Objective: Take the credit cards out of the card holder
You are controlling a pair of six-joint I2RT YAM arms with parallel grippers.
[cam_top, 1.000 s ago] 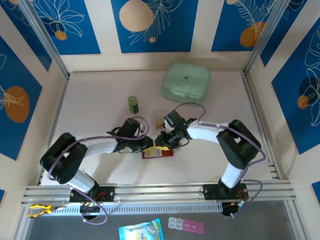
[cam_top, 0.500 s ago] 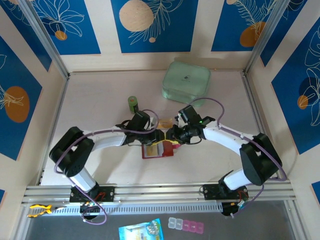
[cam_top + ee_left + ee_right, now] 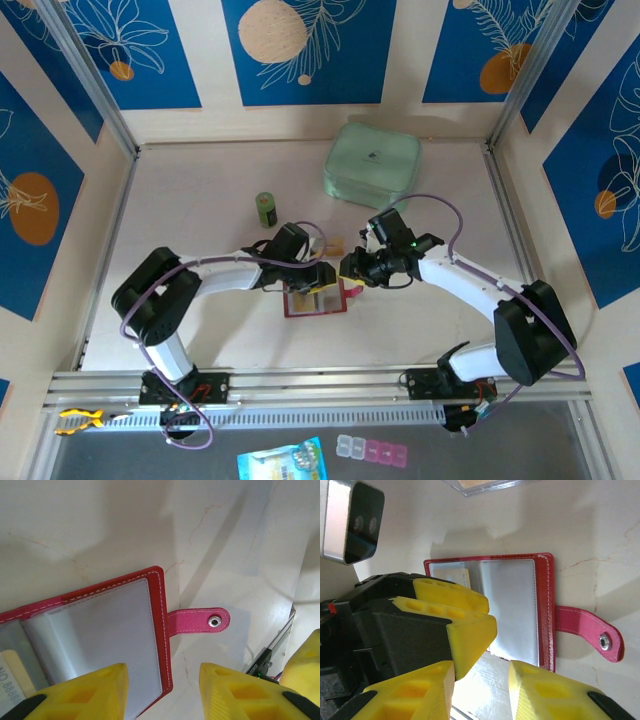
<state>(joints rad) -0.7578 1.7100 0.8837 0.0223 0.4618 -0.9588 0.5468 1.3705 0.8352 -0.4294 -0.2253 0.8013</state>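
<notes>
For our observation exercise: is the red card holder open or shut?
Open: the card holder lies spread flat, clear pockets facing up, its snap tab unfastened and sticking out sideways.

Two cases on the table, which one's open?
The red card holder: it lies spread open, clear pockets showing, snap strap undone. The mint-green case at the back looks shut.

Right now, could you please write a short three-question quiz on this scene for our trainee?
1. True or false: the card holder lies open on the table.
2. The snap tab is: A) fastened shut; B) lying loose on the table; C) gripped by a hand.
3. Fill in: the case at the table's far side is ___ in colour.
Key: 1 true; 2 B; 3 mint-green.
</notes>
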